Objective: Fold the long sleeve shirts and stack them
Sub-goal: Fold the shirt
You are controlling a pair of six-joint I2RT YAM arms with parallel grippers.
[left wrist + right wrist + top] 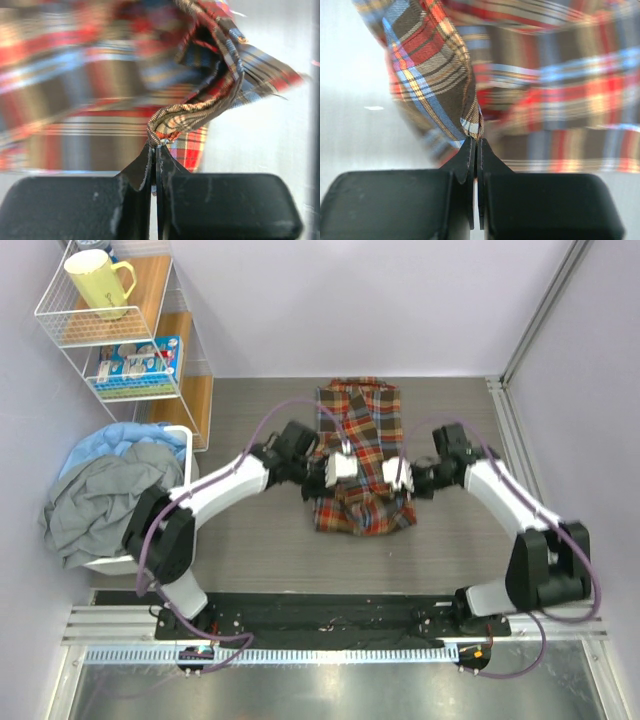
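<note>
Clamped shut with the left gripper [156,146] on a bunched fold at the left side of the plaid shirt [360,420]. Pinched just as tightly with the right gripper [476,142] on a fold at the right side. Spread across the middle of the surface [250,540], reaching to the far edge, rumpled and raised at the near half between both grippers. Off the left edge, a white basket [178,432] heaped with grey and blue clothes [95,505].
</note>
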